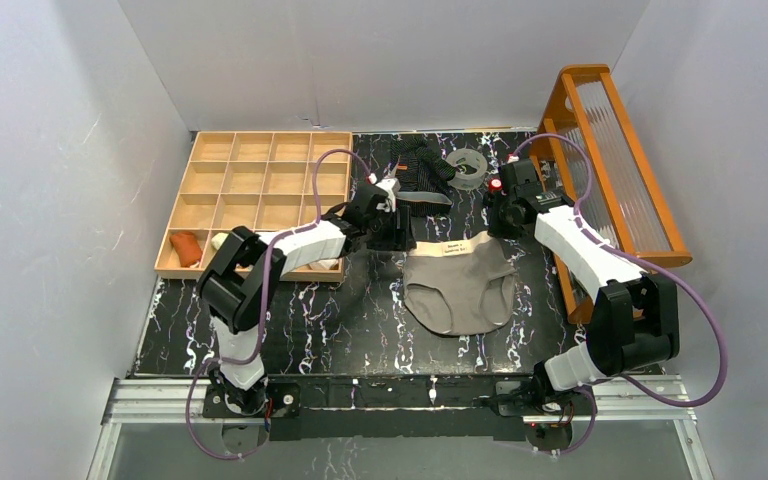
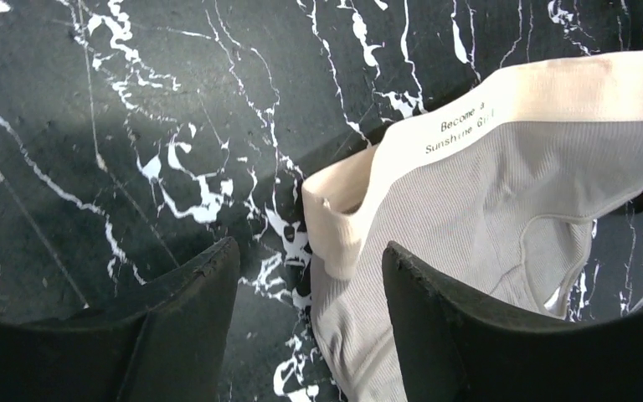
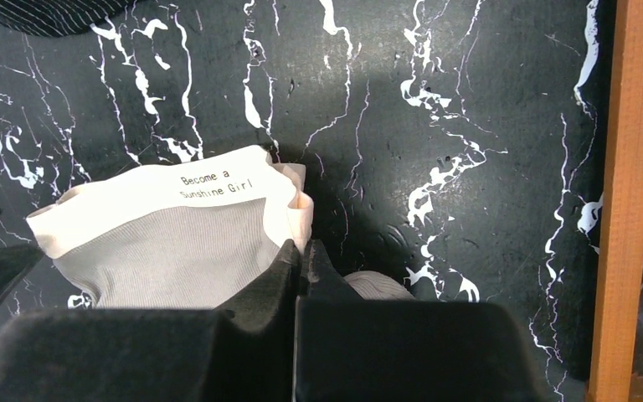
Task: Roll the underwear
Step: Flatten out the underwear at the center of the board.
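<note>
- The beige underwear (image 1: pixel 458 290) lies about mid-table on the black marble-look table (image 1: pixel 360 320), waistband (image 2: pixel 552 88) on the far side.
- The left gripper (image 2: pixel 310 251) is at the waistband's left corner with its jaws spread. The corner sits in the gap, not squeezed.
- The right gripper (image 3: pixel 302 251) is at the right corner with its jaws pressed together. Honestly can't tell if any cloth is caught in there.
- The black striped underwear (image 1: pixel 420 165) is bunched up just beyond, with a clear tape ring (image 1: pixel 468 166) right beside it.
- A small red-topped object (image 1: pixel 496 185) sits close by the right arm's wrist.
- A wooden compartment tray (image 1: pixel 272 134) is on the left, with an orange thing (image 1: pixel 187 247) in its near-left slot. The left arm reaches across the tray's near-right corner.
- An orange wooden rack (image 1: pixel 582 70) runs along the right edge.
</note>
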`<state>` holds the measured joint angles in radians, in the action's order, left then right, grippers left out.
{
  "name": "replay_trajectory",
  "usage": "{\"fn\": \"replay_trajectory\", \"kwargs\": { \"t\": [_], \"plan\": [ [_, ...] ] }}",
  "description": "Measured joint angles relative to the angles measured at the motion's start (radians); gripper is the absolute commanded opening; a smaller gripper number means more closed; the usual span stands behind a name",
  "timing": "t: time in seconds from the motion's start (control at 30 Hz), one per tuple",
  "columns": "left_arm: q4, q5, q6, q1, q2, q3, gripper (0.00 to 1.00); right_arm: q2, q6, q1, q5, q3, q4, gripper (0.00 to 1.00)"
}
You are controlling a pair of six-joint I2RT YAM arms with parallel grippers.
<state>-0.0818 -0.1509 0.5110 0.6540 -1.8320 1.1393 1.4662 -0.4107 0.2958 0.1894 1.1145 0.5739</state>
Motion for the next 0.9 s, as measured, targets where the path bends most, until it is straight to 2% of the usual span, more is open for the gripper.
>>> {"fn": "replay_trajectory", "kwargs": {
  "t": [0.23,0.3,0.37,0.63,0.83,0.9],
  "plan": [
    [-0.012,-0.010,-0.013,0.002,-0.126,0.058,0.53,0.001,0.002,0.000,-0.014,0.000,-0.001,0.02],
    [-0.015,-0.007,-0.017,0.002,-0.129,0.067,0.49,0.001,0.003,0.000,-0.016,0.000,-0.001,0.02],
    [-0.017,-0.007,-0.021,0.002,-0.136,0.069,0.42,0.001,0.003,0.000,-0.018,0.000,-0.001,0.02],
    [-0.006,-0.009,-0.047,0.038,-0.141,0.074,0.01,0.001,0.004,0.000,-0.031,0.000,-0.001,0.02],
    [0.087,0.065,-0.074,0.068,-0.048,0.041,0.00,-0.001,0.021,0.000,-0.154,0.000,-0.002,0.01],
    [0.171,0.148,-0.085,0.071,0.034,0.029,0.11,-0.015,0.022,0.000,-0.222,-0.010,-0.015,0.02]
  ]
}}
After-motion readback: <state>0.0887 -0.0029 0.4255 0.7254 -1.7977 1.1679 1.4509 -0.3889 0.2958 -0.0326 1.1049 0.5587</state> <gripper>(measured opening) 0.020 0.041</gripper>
